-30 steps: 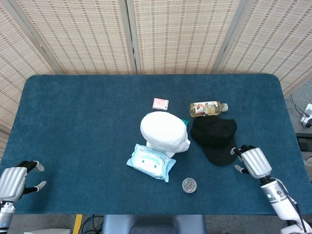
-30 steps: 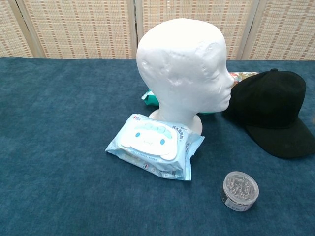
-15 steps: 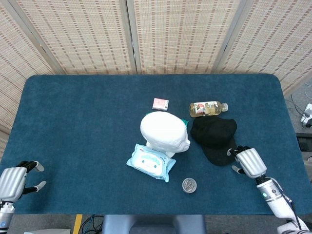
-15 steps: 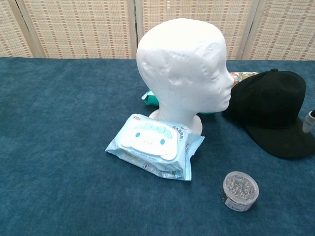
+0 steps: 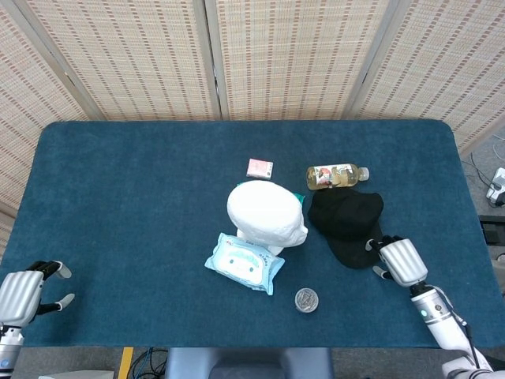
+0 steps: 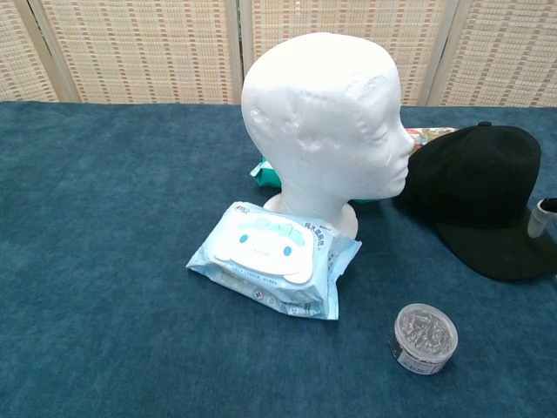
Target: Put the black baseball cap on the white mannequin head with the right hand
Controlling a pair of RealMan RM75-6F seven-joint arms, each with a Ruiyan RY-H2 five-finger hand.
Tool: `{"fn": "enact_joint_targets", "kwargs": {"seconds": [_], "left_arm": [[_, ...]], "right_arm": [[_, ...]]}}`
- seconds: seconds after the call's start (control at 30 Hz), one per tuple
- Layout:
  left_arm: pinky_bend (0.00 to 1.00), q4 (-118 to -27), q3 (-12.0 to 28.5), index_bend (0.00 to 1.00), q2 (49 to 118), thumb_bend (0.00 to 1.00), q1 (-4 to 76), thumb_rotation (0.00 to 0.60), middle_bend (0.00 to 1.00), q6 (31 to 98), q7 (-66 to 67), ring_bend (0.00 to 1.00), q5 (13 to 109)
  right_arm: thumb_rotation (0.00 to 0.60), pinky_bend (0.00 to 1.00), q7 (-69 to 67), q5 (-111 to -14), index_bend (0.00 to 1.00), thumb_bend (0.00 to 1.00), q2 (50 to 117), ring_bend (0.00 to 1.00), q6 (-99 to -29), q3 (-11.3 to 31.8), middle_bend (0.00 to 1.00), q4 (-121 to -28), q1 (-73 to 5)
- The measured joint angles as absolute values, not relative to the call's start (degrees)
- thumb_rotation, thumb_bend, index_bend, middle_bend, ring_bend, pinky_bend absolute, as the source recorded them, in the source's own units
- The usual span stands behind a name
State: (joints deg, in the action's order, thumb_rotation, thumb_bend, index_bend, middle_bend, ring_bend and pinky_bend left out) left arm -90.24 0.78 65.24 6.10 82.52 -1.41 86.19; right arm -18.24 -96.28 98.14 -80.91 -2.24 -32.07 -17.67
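The black baseball cap (image 5: pixel 348 224) (image 6: pixel 484 197) lies on the blue table right of the white mannequin head (image 5: pixel 266 214) (image 6: pixel 324 119), brim toward me. The head stands upright, facing right. My right hand (image 5: pixel 398 260) sits at the cap's brim on its right side, fingers curled toward the brim edge; whether it touches the brim is unclear. In the chest view only a fingertip (image 6: pixel 545 216) shows at the right edge beside the brim. My left hand (image 5: pixel 25 291) rests far off at the table's near left corner, holding nothing.
A blue wet-wipes pack (image 5: pixel 245 263) (image 6: pixel 276 253) leans at the mannequin's base. A small round tin (image 5: pixel 306 300) (image 6: pixel 422 337) sits in front. A drink bottle (image 5: pixel 335 175) and a small pink box (image 5: pixel 259 168) lie behind. Folding screens stand behind the table.
My right hand has slid left toward the cap's brim; its fingertip has entered the chest view. The cap, mannequin head and left hand have not moved.
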Motion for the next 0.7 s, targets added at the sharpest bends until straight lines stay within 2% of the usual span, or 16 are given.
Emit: {"fn": "enact_joint_targets", "kwargs": {"seconds": [0.7], "left_arm": [[0.68, -90.08, 0.49, 0.5, 65.35, 0.13, 6.3, 0.6, 0.51, 81.85, -1.34, 0.4, 86.35]], "right_arm": [[0.6, 0.6, -19.4, -94.64, 0.45, 0.0, 103.66, 0.49, -80.77, -1.71, 0.73, -24.33, -18.69]]}}
